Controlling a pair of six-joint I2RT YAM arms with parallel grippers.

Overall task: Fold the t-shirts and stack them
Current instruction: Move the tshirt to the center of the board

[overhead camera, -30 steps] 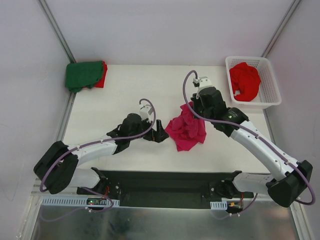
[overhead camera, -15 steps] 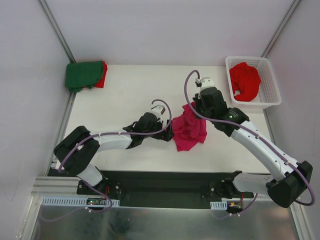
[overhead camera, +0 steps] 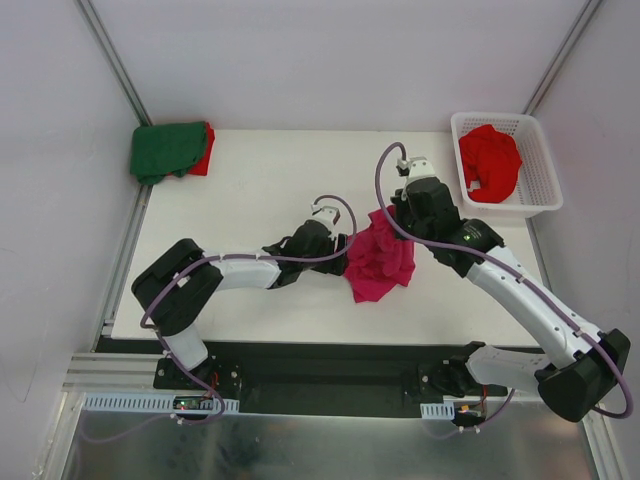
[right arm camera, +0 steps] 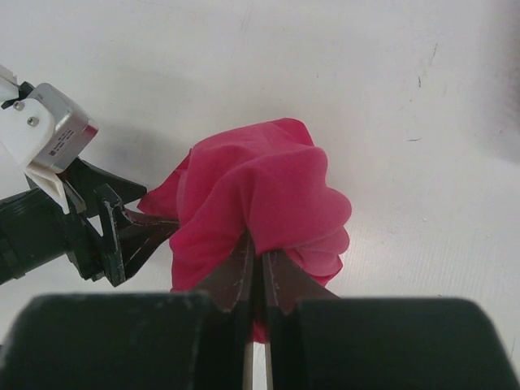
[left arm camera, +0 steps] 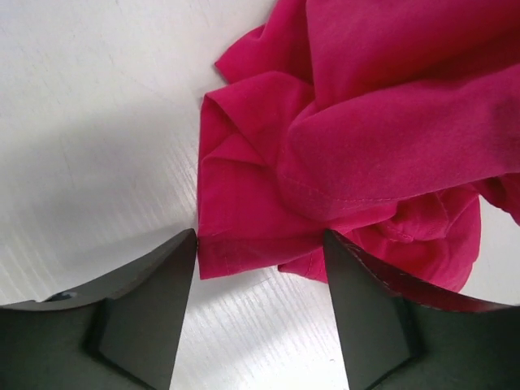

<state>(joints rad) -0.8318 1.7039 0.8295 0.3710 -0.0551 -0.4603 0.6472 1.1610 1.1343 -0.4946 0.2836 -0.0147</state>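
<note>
A crumpled magenta-pink t-shirt (overhead camera: 380,262) sits mid-table, its top bunch lifted by my right gripper (overhead camera: 393,217). In the right wrist view that gripper (right arm camera: 258,244) is shut on a fold of the pink t-shirt (right arm camera: 260,187). My left gripper (overhead camera: 345,252) lies low on the table against the shirt's left side. In the left wrist view it (left arm camera: 260,236) is open, and a hemmed corner of the pink t-shirt (left arm camera: 349,138) lies just between its fingertips (left arm camera: 183,244). A folded dark green t-shirt (overhead camera: 165,150) lies on a red one (overhead camera: 205,160) at the far left corner.
A white lattice basket (overhead camera: 505,120) at the far right corner holds a crumpled red t-shirt (overhead camera: 490,160). The white table (overhead camera: 250,190) ends at grey walls at the back and sides. Both arm bases stand at the near edge.
My left arm has stretched to the right until its fingers reached the pink shirt's edge, and its jaws have narrowed. My right gripper has kept its hold, shifting slightly right.
</note>
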